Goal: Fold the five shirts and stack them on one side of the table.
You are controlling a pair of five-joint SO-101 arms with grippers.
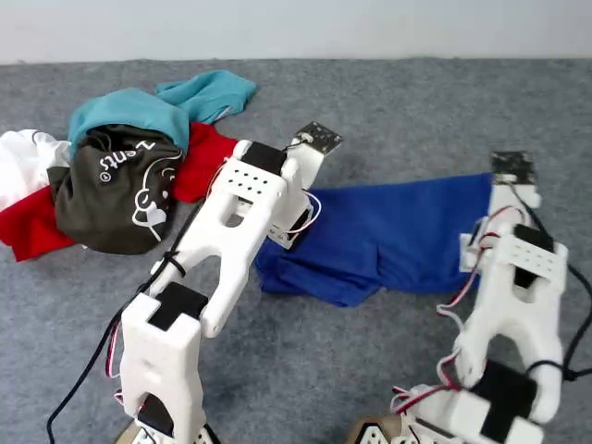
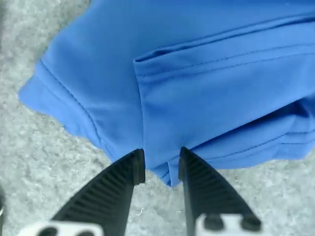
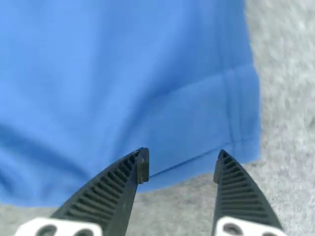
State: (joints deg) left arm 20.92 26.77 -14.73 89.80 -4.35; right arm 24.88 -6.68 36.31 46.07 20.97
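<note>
A blue shirt (image 1: 398, 236) lies partly folded across the middle of the grey table. My left arm (image 1: 245, 199) hangs over its left end. In the left wrist view my left gripper (image 2: 162, 164) is open by a narrow gap, its fingertips straddling a folded corner of the blue shirt (image 2: 206, 88). My right arm (image 1: 523, 268) stands at the shirt's right end. My right gripper (image 3: 182, 167) is part open just above the hem of the blue shirt (image 3: 123, 88), with nothing held. A pile of other shirts lies at the back left.
The pile holds a teal shirt (image 1: 185, 102), a dark shirt with white print (image 1: 116, 190), a red shirt (image 1: 37, 227) and a white shirt (image 1: 20, 162). Bare grey table (image 1: 324, 370) stretches in front of the blue shirt, between the arms' bases.
</note>
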